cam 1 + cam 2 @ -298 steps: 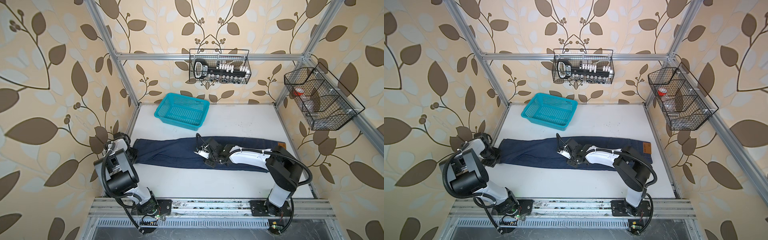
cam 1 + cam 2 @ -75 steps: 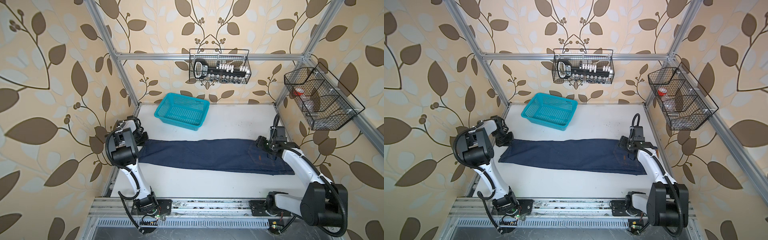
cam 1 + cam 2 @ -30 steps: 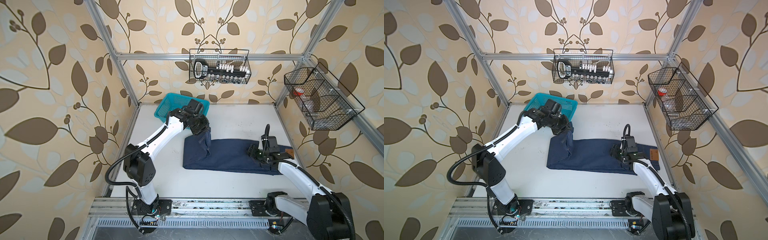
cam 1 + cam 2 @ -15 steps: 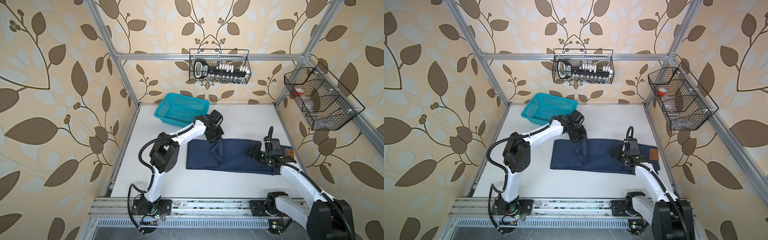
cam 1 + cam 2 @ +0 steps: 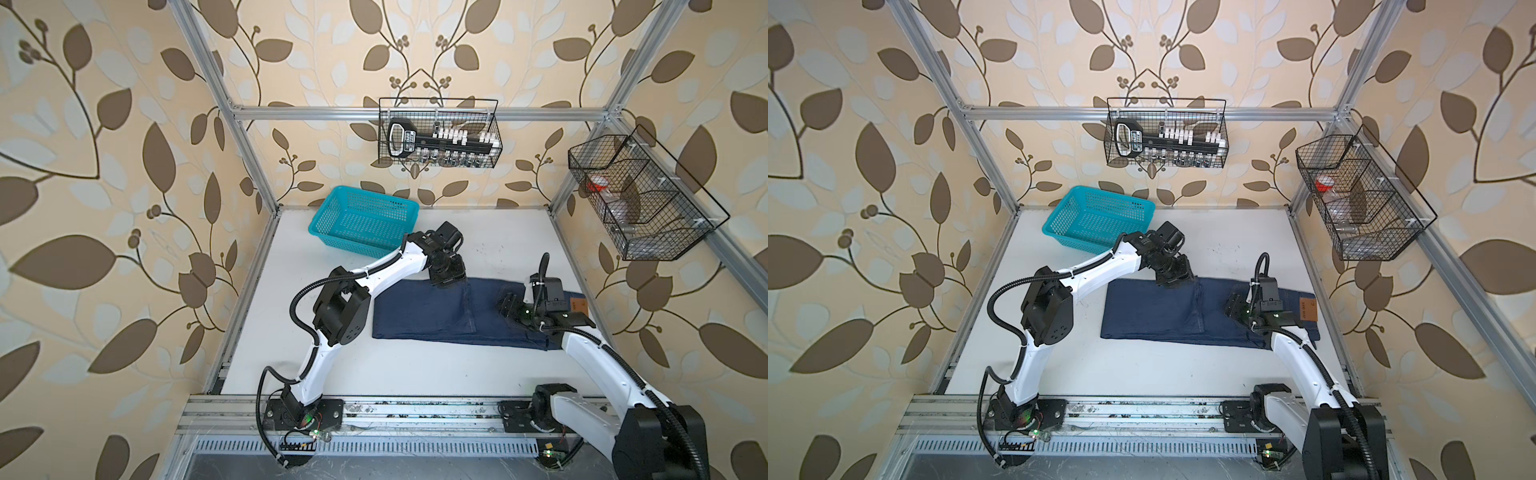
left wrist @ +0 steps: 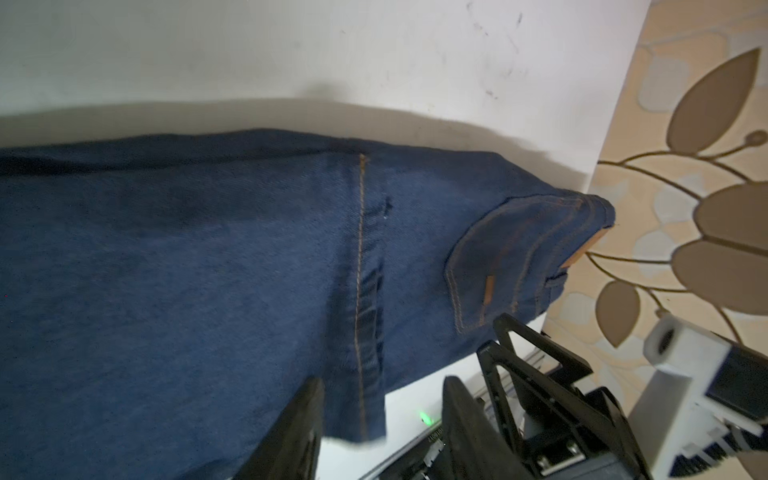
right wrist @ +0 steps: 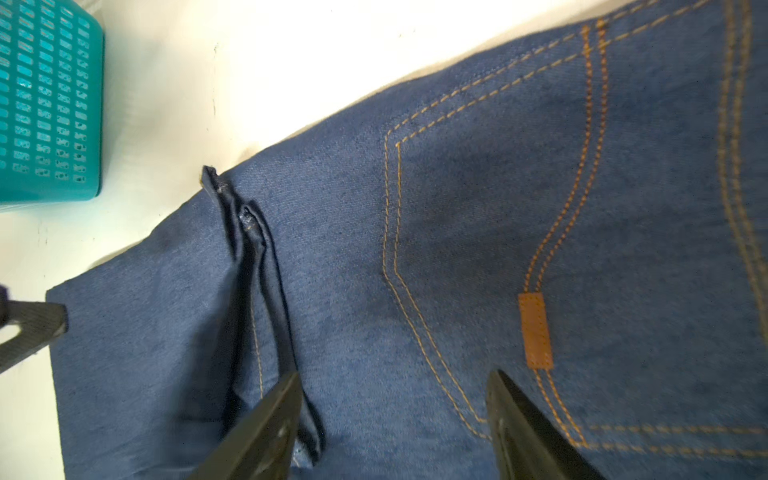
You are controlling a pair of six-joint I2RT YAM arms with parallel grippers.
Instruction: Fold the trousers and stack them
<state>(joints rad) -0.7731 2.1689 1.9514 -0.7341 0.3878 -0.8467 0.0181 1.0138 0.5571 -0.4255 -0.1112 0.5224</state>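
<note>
Running along the near edge: aluminium rail (image 5: pixel 415 409), both arm bases mounted on it. Behind it, white bench (image 5: pixel 415 374), scuffed. Trousers (image 5: pixel 419 311): dark navy denim, lying flat on the bench right of middle, legs doubled back on themselves so that the hem (image 5: pixel 469 309) crosses the cloth near its middle; tan waistband patch (image 5: pixel 578 305) at the end nearest the right wall. Right claw (image 5: pixel 510 309): over the seat, between hem and patch; in the right wrist view its fingers (image 7: pixel 266 424) stand wide apart above the orange-stitched back pocket (image 7: pixel 478 249), nothing between them; whether they touch the cloth cannot be told. Left claw (image 5: pixel 449 279): at the far edge of the trousers, by the hem; in the left wrist view its fingers (image 6: pixel 295 428) are parted, the hem's end lying below them, nothing in the gap. Further back, teal basket (image 5: pixel 361 220) at the far left of the bench. Rear wall: wire rack (image 5: pixel 438 133). Right wall: second wire rack (image 5: pixel 648 208).
</note>
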